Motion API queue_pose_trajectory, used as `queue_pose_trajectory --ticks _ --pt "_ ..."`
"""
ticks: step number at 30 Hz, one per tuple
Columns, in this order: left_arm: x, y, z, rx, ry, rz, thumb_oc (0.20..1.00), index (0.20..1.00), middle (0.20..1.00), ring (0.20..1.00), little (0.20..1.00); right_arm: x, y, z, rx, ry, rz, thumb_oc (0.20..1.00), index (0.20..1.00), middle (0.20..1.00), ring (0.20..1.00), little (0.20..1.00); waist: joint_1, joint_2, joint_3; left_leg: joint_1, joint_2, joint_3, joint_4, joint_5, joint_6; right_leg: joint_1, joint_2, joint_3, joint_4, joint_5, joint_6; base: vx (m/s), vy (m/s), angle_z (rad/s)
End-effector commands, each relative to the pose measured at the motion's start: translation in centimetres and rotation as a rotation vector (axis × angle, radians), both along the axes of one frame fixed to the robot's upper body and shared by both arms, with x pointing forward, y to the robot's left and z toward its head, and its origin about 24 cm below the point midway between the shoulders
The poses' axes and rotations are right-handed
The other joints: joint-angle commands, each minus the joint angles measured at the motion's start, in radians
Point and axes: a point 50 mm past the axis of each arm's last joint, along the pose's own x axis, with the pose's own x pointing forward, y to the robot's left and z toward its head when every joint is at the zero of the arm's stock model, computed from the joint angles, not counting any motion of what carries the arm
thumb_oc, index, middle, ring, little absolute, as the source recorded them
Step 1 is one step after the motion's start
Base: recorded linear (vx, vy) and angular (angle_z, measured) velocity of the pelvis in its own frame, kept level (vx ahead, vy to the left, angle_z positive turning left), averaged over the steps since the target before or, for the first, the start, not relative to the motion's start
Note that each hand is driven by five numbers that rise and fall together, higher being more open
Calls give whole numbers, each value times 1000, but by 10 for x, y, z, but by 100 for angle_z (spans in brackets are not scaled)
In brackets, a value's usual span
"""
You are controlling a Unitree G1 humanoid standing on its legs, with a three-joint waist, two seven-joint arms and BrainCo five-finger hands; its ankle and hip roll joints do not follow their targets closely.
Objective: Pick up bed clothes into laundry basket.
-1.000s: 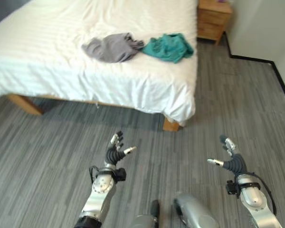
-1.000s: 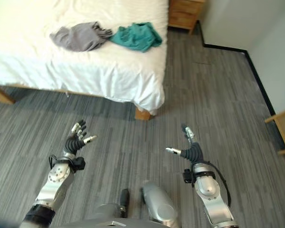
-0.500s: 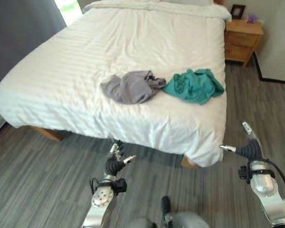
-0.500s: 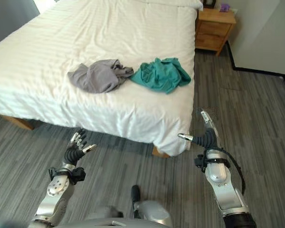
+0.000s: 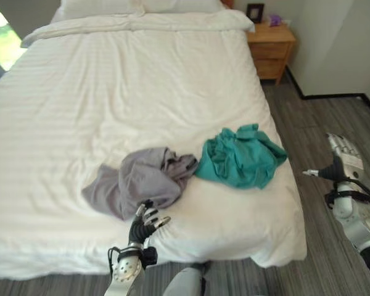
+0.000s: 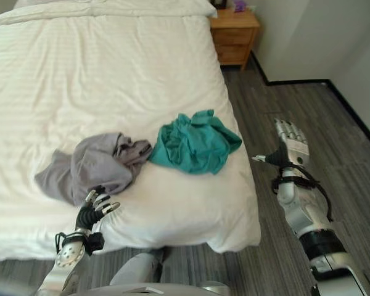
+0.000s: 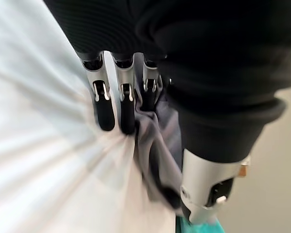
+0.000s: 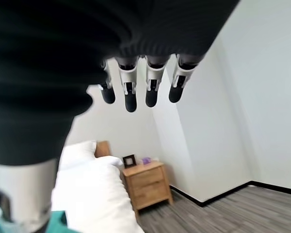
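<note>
A: Where are the clothes?

B: The grey garment [image 5: 139, 182] lies crumpled near the bed [image 5: 111, 92]'s near edge, its length running left to right. The teal garment [image 5: 242, 155] lies just right of it, touching.

A: Which hand is nearer?

B: The left hand [image 5: 144, 223]. It hovers at the bed's near edge, fingers relaxed and holding nothing, the grey heap just beyond its tips. A short forward reach looks likely.

A: And the other?

B: The right hand [image 6: 288, 147] is spread empty over the floor [image 6: 333, 123], right of the bed, well apart from the teal garment.
</note>
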Motion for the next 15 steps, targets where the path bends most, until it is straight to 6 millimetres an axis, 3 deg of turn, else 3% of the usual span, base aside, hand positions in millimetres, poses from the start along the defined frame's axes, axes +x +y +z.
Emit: queue_pose_trajectory --ticks 1,4,10,12,15 --pt "14 -1 25 -58 -141 -53 1000 1000 1000 1000 1000 25 1 28 7 -28 -3 1000 1000 1000 1000 1000 64 -18 -9 22 102 15 6 -120 -165 -104 -88 -28 -24 129 37 56 11 29" --pt "15 2 29 -75 -153 -58 1000 1000 1000 1000 1000 34 -14 14 87 80 -118 1000 1000 1000 1000 1000 84 -11 5 -13 89 8 6 -111 -164 -129 -95 -40 -44 144 42 43 -4 54" --pt "17 7 28 -87 -160 -25 1000 1000 1000 1000 1000 34 -23 1 181 146 -182 1000 1000 1000 1000 1000 105 12 25 -82 79 -1 6 -94 -170 -181 -90 -48 -47 140 42 -47 -9 45" --pt "17 4 18 -115 -126 6 1000 1000 1000 1000 1000 38 -4 -12 298 156 -145 1000 1000 1000 1000 1000 118 25 40 -99 79 -7 6 -85 -170 -188 -86 -52 -47 133 40 -47 -13 15" --pt "17 3 16 -115 -113 4 1000 1000 1000 1000 1000 40 9 -21 335 177 -115 1000 1000 1000 1000 1000 123 27 43 -97 80 -8 6 -86 -168 -184 -85 -53 -47 131 40 -10 -19 1"
